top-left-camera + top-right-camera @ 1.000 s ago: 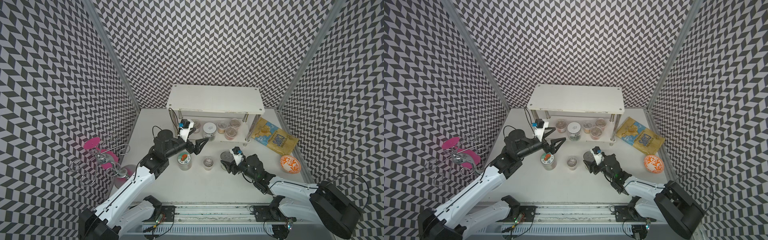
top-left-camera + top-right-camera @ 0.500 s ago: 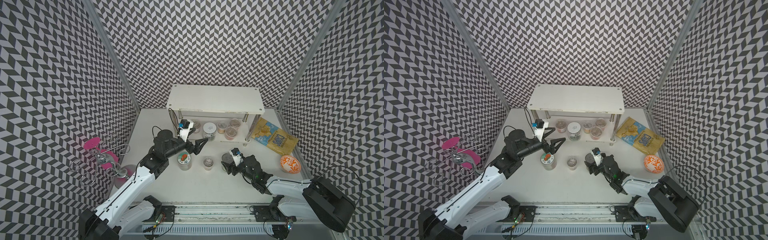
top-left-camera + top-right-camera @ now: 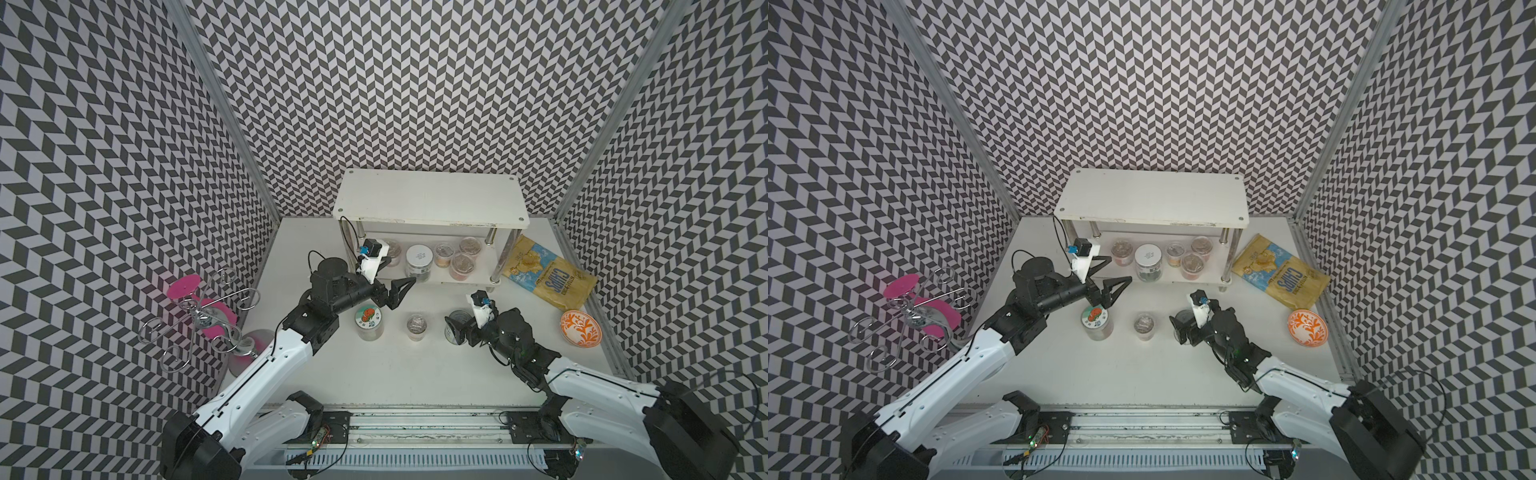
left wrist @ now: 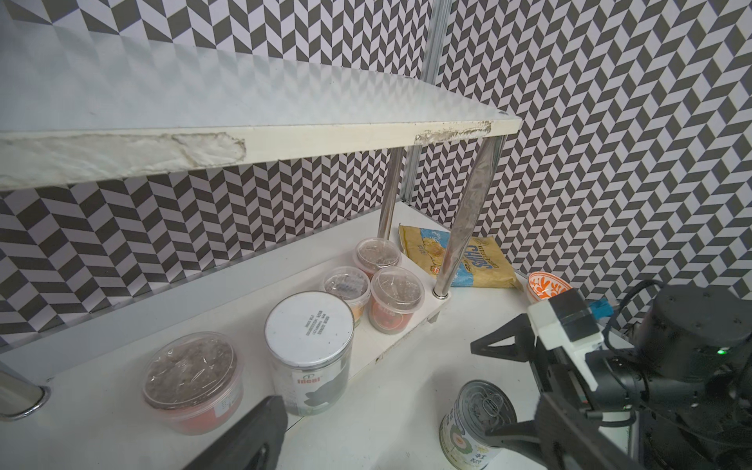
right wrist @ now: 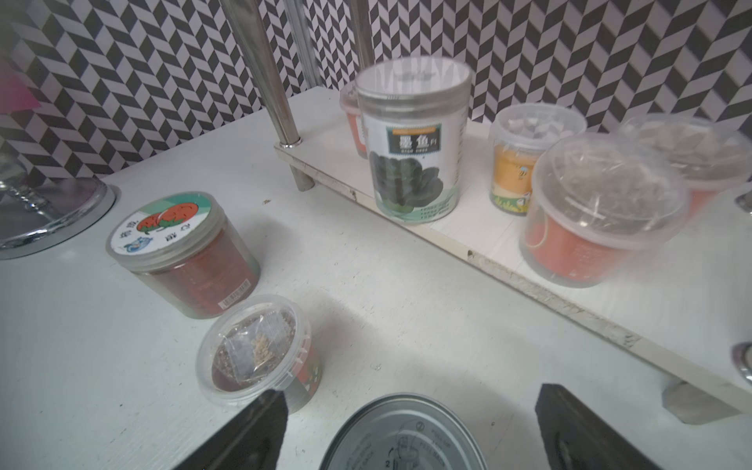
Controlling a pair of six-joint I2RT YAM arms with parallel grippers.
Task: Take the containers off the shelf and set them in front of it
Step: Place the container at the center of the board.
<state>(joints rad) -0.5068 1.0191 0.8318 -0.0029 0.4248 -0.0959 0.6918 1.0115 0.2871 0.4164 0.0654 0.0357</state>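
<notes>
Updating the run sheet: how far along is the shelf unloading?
Done: fruit-lid jar, a small cup and the tin can stand on the table in front of the shelf. In hand: nothing gripped; right gripper is open astride the can, left gripper open, aimed at the lower tier. Left: white-lid jar and four cups on that tier.

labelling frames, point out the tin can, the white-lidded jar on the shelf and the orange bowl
tin can [image 5: 405, 433], right wrist view, on its metal lid
white-lidded jar [image 5: 413, 146], right wrist view, on its front label
orange bowl [image 3: 580, 333], in a top view, on its patterned inside
</notes>
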